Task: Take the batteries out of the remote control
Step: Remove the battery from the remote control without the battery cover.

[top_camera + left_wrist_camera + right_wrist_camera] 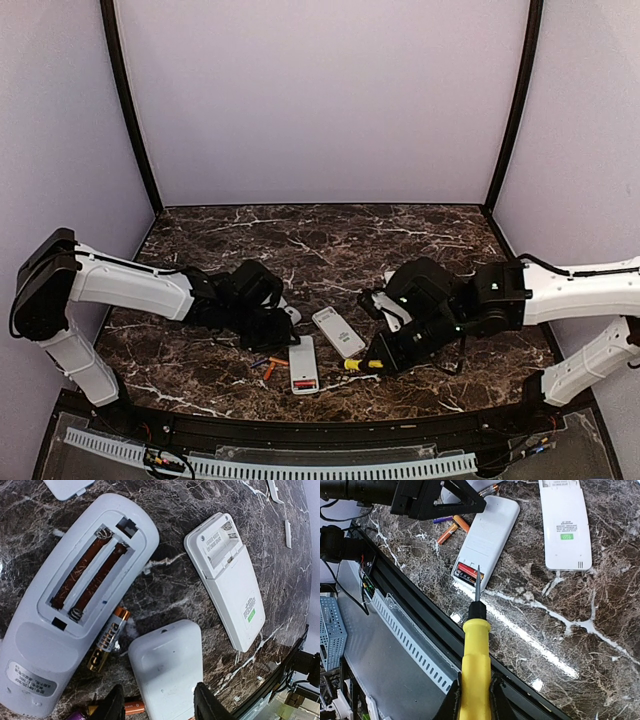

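- Left pincer (159,704) is hanging over the closed end of the remote (487,530) with fingers spread and pinching nothing. I am thinking it is placed there to press the body down, so that it is not sliding under the tool.
- Big remote (75,610) is lying beside it with the lid off. Both springs are showing, so its bay is looking already unloaded.
- Loose batteries (268,366), orange and bluish, are resting on the marble surface (300,240) just beside the remote, near the left pincer.
- Loaded batteries (466,573), red, are sitting in the open bay at the near end of the remote. These are the ones waiting to come out.
- Second remote (339,332) is lying face down, a little apart to the right, its bay empty. It is not blocking the way.
- Screwdriver (472,645) is pointing its thin tip right at the edge of the open bay, probably for levering a cell up.
- Right pincer (472,696) is pressing together on the yellow handle, keeping the blade low and slanted towards the bay.
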Action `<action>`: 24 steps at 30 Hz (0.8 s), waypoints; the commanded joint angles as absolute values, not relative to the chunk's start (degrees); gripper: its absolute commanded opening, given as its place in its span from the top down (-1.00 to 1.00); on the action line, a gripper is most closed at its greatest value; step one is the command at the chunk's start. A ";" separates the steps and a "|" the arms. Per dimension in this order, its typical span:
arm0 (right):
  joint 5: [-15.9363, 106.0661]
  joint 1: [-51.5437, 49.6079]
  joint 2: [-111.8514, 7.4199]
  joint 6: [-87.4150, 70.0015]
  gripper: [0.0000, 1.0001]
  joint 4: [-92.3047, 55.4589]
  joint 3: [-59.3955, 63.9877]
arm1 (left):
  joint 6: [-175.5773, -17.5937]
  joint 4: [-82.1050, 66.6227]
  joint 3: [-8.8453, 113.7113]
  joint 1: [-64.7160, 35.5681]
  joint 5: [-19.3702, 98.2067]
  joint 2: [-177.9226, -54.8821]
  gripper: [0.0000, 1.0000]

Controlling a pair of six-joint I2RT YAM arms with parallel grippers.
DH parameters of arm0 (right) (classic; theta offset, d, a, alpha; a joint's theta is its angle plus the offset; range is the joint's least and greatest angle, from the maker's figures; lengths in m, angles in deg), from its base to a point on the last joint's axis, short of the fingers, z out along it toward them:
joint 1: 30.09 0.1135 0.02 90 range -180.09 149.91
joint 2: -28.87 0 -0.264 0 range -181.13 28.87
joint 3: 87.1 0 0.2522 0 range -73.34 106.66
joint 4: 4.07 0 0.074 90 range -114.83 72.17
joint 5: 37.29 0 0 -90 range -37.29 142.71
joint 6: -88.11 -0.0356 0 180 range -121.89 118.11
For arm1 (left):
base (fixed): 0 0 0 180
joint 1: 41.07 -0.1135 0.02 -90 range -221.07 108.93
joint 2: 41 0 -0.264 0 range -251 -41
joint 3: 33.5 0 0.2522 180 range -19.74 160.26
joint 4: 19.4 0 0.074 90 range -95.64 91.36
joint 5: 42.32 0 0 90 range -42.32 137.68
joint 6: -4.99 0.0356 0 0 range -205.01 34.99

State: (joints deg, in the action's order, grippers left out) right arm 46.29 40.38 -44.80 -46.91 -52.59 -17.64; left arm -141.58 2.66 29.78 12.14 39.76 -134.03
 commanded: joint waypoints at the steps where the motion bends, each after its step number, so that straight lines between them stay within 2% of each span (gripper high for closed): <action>1: 48.01 42.15 -47.73 -50.31 1.00 -52.94 -16.12 | -140.90 1.98 30.03 12.28 38.54 -134.28 0.09; 24: 49.36 45.10 -59.61 -51.01 1.00 -58.95 -7.49 | -138.91 1.83 30.45 12.27 38.36 -136.66 0.26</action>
State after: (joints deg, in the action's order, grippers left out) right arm 48.30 44.36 -57.68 -49.88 -56.98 -9.09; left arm -140.07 1.08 29.78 12.14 38.10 -136.26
